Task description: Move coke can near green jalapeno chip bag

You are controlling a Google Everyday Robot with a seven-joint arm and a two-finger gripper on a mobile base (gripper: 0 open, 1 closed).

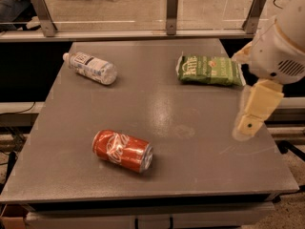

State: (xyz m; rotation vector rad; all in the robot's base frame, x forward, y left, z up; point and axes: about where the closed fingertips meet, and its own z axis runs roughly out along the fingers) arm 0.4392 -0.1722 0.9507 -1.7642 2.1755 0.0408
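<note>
So the grey surface [190, 128] takes up most of the view, with three things spread well apart on it. The arm [281, 46] comes in from the right edge. Its tool [249, 123] hangs over the right side of the surface, just in front of the bag, carrying nothing. It's released, not clenched.

The bag [209, 70] lies flat at the back right, so it's the fixed target. The bottle [91, 67] is on its side at the back left, out of the way. The can [123, 150] is on its side near the front left, far from the bag, nothing touching it. My guess is it'll roll if it gets nudged, so the tool needs to cross over and come down squarely on it.
</note>
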